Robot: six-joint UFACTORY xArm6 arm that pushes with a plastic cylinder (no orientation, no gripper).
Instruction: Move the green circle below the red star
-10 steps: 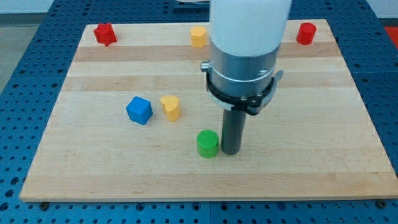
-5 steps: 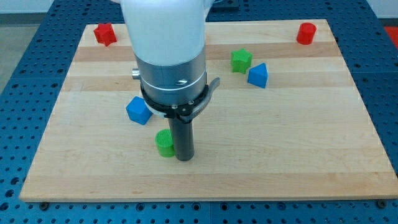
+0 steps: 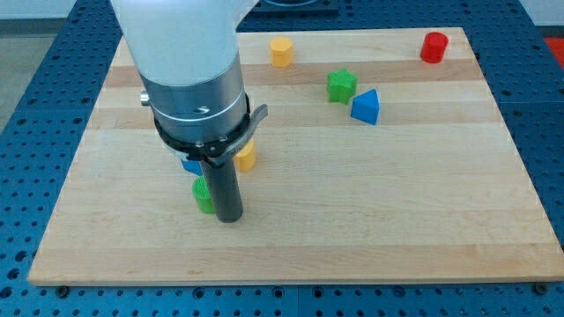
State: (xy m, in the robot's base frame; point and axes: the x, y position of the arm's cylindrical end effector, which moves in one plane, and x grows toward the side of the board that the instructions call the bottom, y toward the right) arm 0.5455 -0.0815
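The green circle (image 3: pixel 203 195) is a small green cylinder on the wooden board (image 3: pixel 397 202), left of centre, partly hidden behind my rod. My tip (image 3: pixel 229 217) rests on the board against the circle's right side. The red star is not visible; the arm covers the board's top left corner.
A blue block (image 3: pixel 189 165) peeks out just above the green circle, and a yellow block (image 3: pixel 246 156) sits to its upper right. A yellow block (image 3: pixel 281 52), a green block (image 3: pixel 342 85), a blue block (image 3: pixel 366 106) and a red cylinder (image 3: pixel 433 47) lie toward the view's top right.
My tip and the green circle have moved left across the board together. The arm now hides the red star at the top left and most of the blue cube.
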